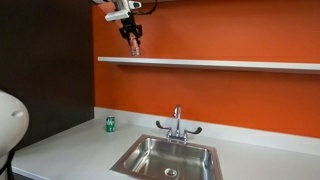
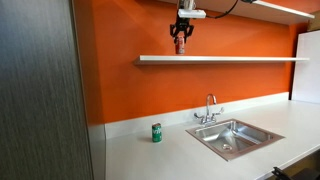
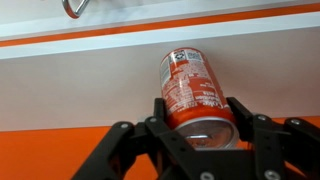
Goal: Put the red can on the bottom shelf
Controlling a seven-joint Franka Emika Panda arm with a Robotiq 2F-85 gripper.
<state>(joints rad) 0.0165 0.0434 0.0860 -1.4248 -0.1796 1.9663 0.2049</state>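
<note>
Red can (image 3: 190,80) (white label print) sits in end effector (image 3: 200,112).

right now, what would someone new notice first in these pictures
The bright orange wall fills both exterior views, with a long white shelf across it. Just above the shelf, the claw grips a red can. Below, a green can stands on the counter near a steel sink.
</note>
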